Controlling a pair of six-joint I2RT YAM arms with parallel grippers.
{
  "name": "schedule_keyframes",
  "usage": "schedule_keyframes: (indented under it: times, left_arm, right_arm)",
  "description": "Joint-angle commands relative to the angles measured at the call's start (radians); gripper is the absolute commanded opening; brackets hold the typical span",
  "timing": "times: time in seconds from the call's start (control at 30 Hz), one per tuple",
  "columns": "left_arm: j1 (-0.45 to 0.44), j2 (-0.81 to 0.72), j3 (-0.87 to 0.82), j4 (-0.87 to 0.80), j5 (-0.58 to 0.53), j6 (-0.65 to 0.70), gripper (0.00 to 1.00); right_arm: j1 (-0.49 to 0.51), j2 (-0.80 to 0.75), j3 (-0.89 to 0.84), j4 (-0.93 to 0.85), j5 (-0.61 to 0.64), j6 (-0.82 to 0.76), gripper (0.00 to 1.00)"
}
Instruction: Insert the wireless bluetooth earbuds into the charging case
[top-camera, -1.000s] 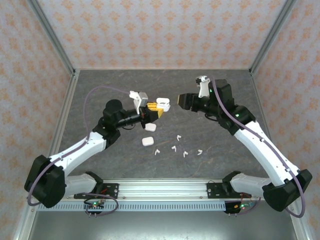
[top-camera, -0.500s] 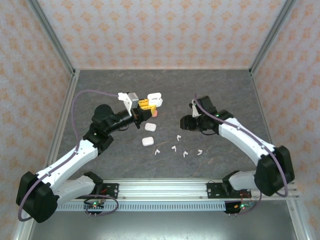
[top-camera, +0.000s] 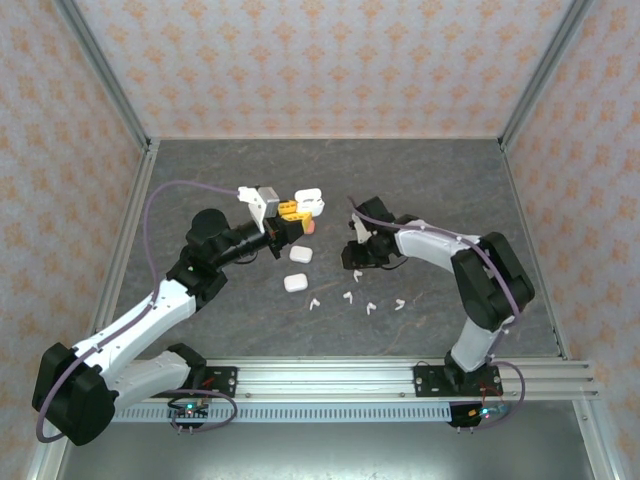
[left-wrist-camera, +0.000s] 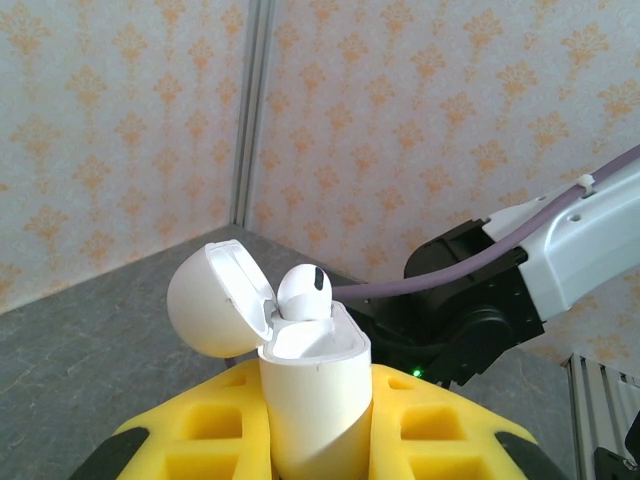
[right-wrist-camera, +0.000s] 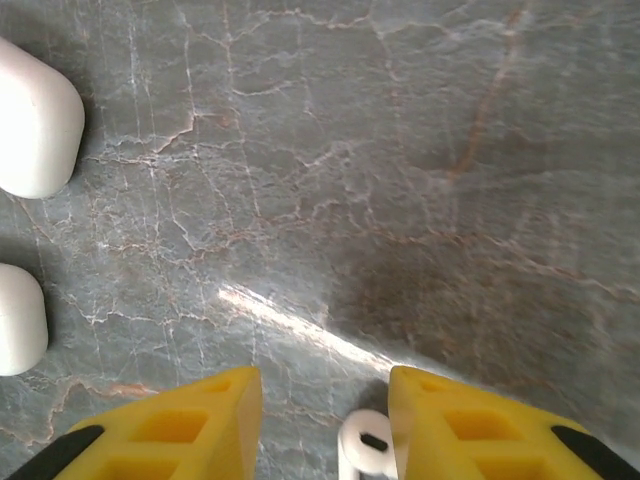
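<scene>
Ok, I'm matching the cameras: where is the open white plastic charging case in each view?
Top external: open white plastic charging case left of centre, in the left hand.
Left wrist: the case bottom centre, lid flipped left.
Right wrist: a different, closed white case, upper left.
Shared landmark: grey marbled tabletop.

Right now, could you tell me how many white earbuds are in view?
6: one white earbud in the open case, one within the right gripper, four loose on the table. Others may be hidden.
</scene>
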Motion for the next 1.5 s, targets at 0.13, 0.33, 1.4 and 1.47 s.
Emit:
schedule_keyframes:
  times: [0.13, 0.33, 1.4, 1.47]
  left_arm:
    - [-0.005, -0.01, -0.009, 0.008, -0.026, 0.014, 0.0]
    - [-0.006, 0.001, -0.004, 0.008, -0.027, 0.012, 0.0]
    - [-0.005, 0.003, -0.014, -0.001, -0.048, 0.01, 0.0]
    - [-0.005, 0.0, -0.016, -0.004, -0.05, 0.012, 0.0]
  right_arm:
    - [0.013, 0.051, 0.037, -0.028, 0.029, -0.037, 0.38]
    - [0.013, 0.056, 0.036, -0.087, 0.039, -0.051, 0.38]
    - [0.015, -0.015, -0.041, -0.098, 0.067, -0.037, 0.23]
    - [0.015, -0.013, -0.032, -0.097, 0.071, -0.037, 0.21]
